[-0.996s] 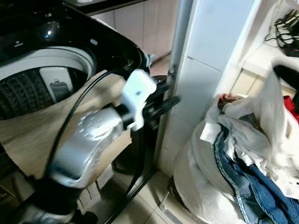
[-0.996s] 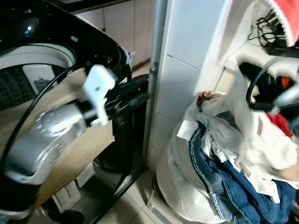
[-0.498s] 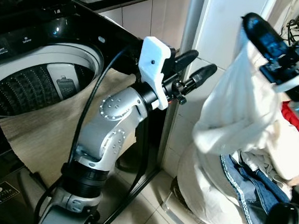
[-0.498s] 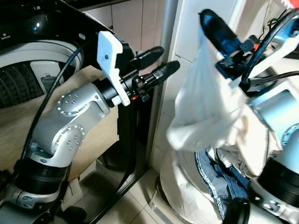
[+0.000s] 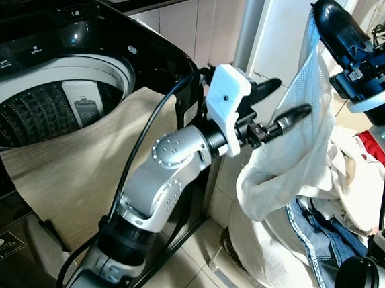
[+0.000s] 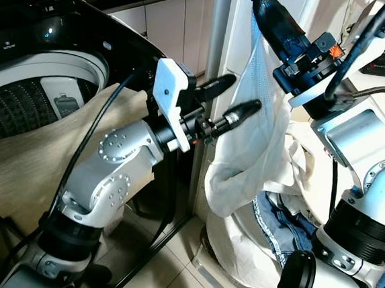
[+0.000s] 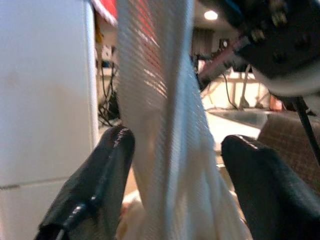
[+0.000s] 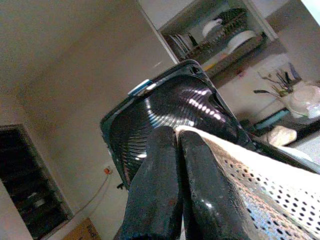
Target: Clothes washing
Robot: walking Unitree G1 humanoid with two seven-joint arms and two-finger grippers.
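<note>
White mesh garment (image 5: 294, 139) hangs clamped in the raised right gripper (image 5: 328, 18) above the laundry pile (image 5: 334, 217), left gripper (image 7: 175, 150) fingers apart around it.

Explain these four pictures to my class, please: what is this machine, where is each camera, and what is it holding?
This is a humanoid robot doing laundry. Two pictures come from cameras in its head, looking down at its own silver arms; two come from cameras on its wrists. The right tool is shut on a white mesh garment and holds it up high. The left tool is open, its two black fingers either side of the hanging cloth. On the robot's left is a top-loading washing machine with its lid up and a beige cloth draped over its rim. Below the garment sits a pile of clothes.
</note>
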